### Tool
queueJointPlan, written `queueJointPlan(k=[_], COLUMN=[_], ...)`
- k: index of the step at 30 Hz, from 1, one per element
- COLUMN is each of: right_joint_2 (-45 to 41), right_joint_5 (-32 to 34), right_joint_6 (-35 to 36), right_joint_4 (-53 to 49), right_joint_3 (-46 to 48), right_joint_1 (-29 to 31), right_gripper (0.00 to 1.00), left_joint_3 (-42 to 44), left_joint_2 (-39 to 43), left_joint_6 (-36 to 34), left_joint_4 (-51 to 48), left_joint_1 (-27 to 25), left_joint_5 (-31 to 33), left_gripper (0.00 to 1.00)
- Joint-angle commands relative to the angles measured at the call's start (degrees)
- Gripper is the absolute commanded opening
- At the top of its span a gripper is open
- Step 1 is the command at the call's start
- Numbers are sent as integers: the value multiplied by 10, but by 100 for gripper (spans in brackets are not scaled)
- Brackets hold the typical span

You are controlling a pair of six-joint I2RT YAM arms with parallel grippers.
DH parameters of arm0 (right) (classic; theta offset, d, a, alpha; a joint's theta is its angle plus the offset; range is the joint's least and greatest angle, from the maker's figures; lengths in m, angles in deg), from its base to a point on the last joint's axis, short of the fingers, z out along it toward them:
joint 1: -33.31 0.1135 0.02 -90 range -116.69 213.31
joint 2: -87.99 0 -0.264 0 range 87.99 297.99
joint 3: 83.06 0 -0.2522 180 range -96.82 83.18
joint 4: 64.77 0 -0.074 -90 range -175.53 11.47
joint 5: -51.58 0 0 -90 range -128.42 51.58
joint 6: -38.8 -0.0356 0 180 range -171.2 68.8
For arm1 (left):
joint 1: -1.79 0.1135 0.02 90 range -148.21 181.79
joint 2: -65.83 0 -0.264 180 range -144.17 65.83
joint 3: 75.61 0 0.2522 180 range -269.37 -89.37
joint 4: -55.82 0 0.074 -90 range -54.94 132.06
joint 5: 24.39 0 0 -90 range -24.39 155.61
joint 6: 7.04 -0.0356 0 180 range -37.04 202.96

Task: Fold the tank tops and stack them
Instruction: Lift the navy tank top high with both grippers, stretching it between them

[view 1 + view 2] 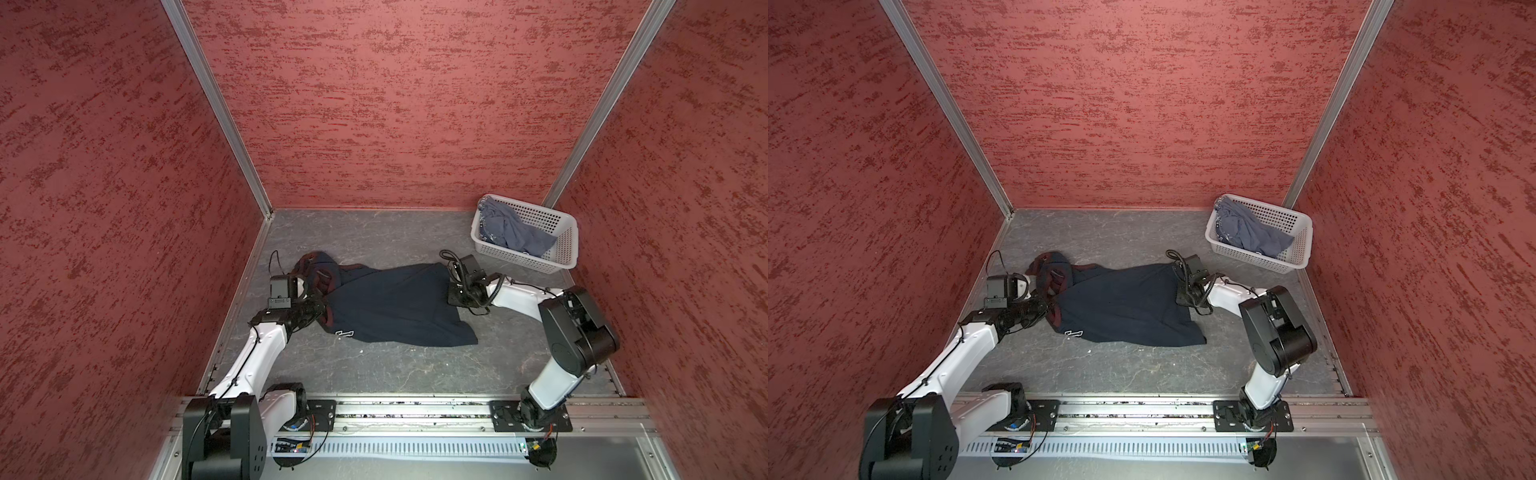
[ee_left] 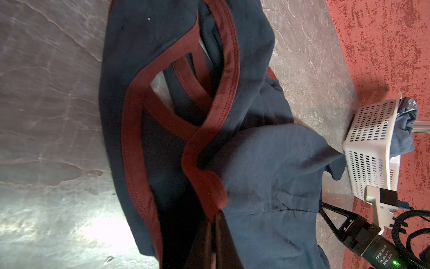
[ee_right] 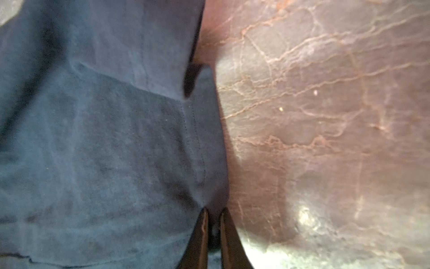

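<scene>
The navy tank top (image 1: pixel 395 303) (image 1: pixel 1125 303) lies spread across the middle of the table, reddish-trimmed straps bunched at its left end. My left gripper (image 1: pixel 323 305) (image 2: pixel 213 217) is shut on the reddish trim (image 2: pixel 209 186) there. At the right end, my right gripper (image 1: pixel 451 296) (image 3: pixel 214 210) is closing on the hem edge of the same top (image 3: pixel 104 139), low against the table. The slate blue-grey tank top (image 1: pixel 511 232) (image 1: pixel 1246 232) sits crumpled in the white basket (image 1: pixel 559 257) (image 1: pixel 1298 253).
The basket stands in the back right corner, just beyond the right arm's wrist. Red walls close the table on three sides. The grey marbled tabletop (image 1: pixel 374 374) shows bare in front of and behind the navy top.
</scene>
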Motion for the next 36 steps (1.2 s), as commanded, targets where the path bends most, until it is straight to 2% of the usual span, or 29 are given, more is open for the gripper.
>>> queueJointPlan(k=[1, 8, 19, 26, 32, 36], right_joint_2=[-25, -73, -232, -312, -361, -385], right_joint_5=[30, 43, 99, 152, 132, 99], right_joint_6=[6, 11, 41, 82, 96, 92], right_joint_4=[-20, -61, -183, -246, -264, -235], right_joint_3=[-14, -28, -127, -263, -403, -433], right_joint_1=[2, 9, 11, 11, 11, 11], right_gripper=[10, 7, 6, 3, 0, 0], left_joint_3=[6, -7, -85, -214, -360, -404], left_joint_2=[-2, 10, 112, 152, 188, 194], left_joint_6=[-13, -10, -20, -43, -65, -61], left_joint_4=[11, 6, -9, -36, -66, -57], left_joint_1=[4, 4, -1, -1, -1, -2], left_joint_5=[-6, -22, -44, -58, -56, -48], left_gripper=[8, 8, 8, 8, 7, 5])
